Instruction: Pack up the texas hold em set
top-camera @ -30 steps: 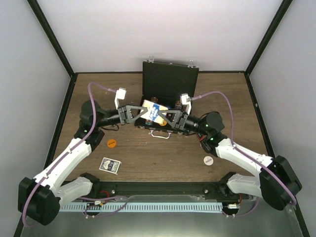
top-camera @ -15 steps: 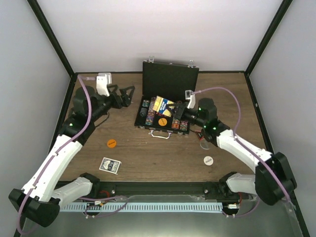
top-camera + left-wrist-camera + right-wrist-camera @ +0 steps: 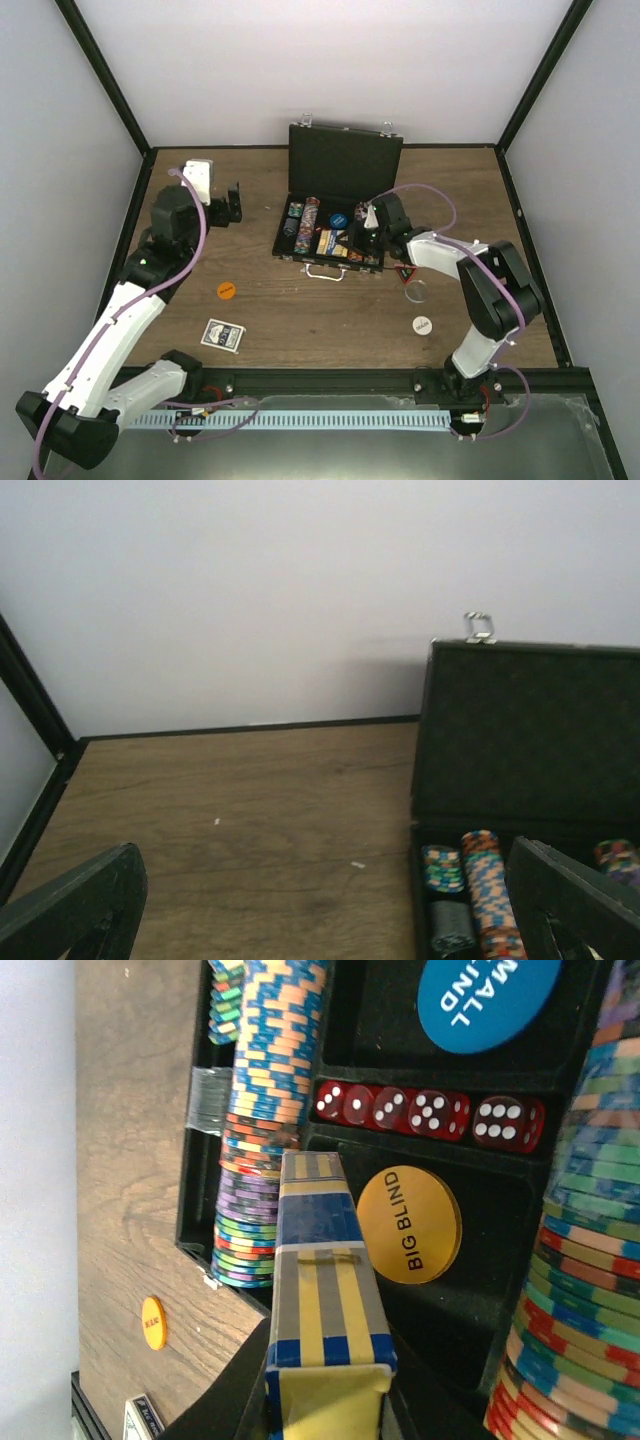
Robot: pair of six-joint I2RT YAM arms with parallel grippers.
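Observation:
The black case (image 3: 345, 165) stands open, its tray (image 3: 284, 252) filled with rows of multicoloured chips (image 3: 268, 1080). My right gripper (image 3: 368, 226) is shut on a blue-and-yellow card box (image 3: 325, 1290) and holds it low over the tray, next to the yellow "big blind" disc (image 3: 408, 1225). The blue "small blind" disc (image 3: 485, 995) and red dice (image 3: 430, 1115) lie in the tray too. My left gripper (image 3: 232, 204) hangs open and holds nothing, left of the case; its fingers (image 3: 80, 910) frame bare table. A blue-backed deck (image 3: 222, 335), an orange disc (image 3: 226, 290), a white disc (image 3: 423, 325) and a dark triangle (image 3: 404, 273) lie on the table.
The case lid (image 3: 535, 740) stands upright at the back with silver latches on top. A small clear ring (image 3: 415, 292) lies near the triangle. Black frame rails border the wooden table (image 3: 300, 310) on both sides.
My left gripper opened, let go of the card box and swung back to the left. My right gripper kept the box and carried it down into the case tray.

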